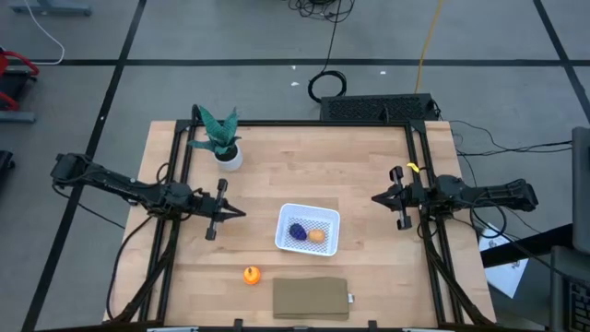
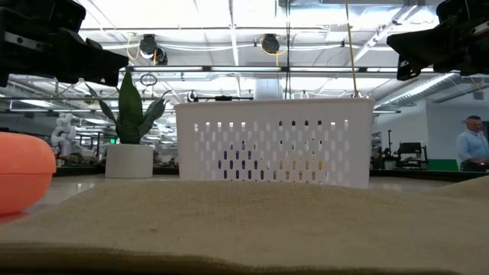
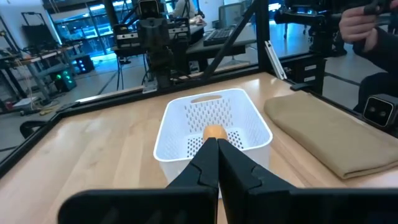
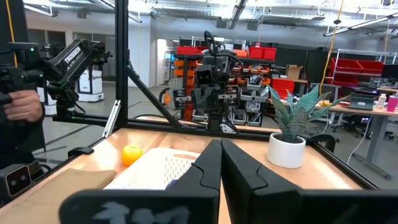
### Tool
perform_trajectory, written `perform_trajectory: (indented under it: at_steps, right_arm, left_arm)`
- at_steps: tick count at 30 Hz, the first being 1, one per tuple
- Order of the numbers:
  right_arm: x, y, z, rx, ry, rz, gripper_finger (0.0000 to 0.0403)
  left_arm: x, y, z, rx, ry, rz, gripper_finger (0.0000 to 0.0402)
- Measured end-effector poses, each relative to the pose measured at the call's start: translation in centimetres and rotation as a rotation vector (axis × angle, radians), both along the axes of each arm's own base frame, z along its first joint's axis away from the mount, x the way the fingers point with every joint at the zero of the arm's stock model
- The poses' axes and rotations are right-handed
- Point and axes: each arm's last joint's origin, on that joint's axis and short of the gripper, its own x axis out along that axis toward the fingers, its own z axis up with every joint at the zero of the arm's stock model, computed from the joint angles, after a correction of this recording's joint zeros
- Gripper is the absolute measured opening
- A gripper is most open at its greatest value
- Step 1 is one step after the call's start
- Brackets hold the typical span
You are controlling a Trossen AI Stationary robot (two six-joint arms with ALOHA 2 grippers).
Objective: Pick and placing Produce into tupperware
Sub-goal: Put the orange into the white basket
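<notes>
The white tupperware [image 1: 309,229] stands mid-table on its flat bottom. Inside it lie the dark purple cluster [image 1: 297,231] and the tan-yellow lump [image 1: 316,235], which also shows in the left wrist view [image 3: 214,131]. The orange ball [image 1: 251,275] rests on the table near the front edge, left of the tupperware. My left gripper [image 1: 241,213] hovers shut left of the tupperware, pointing at it [image 3: 217,146], holding nothing. My right gripper [image 1: 375,198] waits shut at the table's right side [image 4: 220,146], also holding nothing.
A tan slab [image 1: 311,298] lies flat at the front edge, right of the ball. A green plant in a white pot [image 1: 224,140] stands at the far left. Black frame rails [image 1: 181,175] run along both table sides. A person's hand [image 3: 357,22] shows beyond the table.
</notes>
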Motion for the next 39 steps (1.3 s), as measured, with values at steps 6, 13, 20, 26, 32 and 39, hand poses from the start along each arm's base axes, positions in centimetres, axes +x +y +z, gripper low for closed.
perform_trajectory:
  at_steps: [6,13,20,26,32,39]
  right_arm:
    - [0.0,0.0,0.0,-0.005,-0.001,-0.001,0.0000]
    - [0.0,0.0,0.0,-0.007,0.000,-0.001,0.0000]
    - [0.0,0.0,0.0,-0.007,0.000,-0.001,0.0000]
    - [0.0,0.0,0.0,-0.007,-0.001,-0.001,0.0000]
    - [0.0,0.0,0.0,-0.017,-0.002,-0.003,0.0000]
    - [0.0,0.0,0.0,-0.022,-0.002,-0.003,0.0000]
  left_arm:
    - [0.0,0.0,0.0,-0.015,0.003,0.001,0.0000]
    - [0.0,-0.2,0.0,-0.098,0.022,-0.047,0.0001]
    - [-0.1,-0.4,0.0,-0.095,0.025,-0.128,0.0004]
    - [-0.1,-0.6,0.0,-0.104,0.030,-0.157,0.0003]
    - [0.2,-1.6,1.0,-0.077,0.086,-0.191,0.0002]
    - [0.8,-3.1,0.9,-0.019,0.177,-0.226,0.0001]
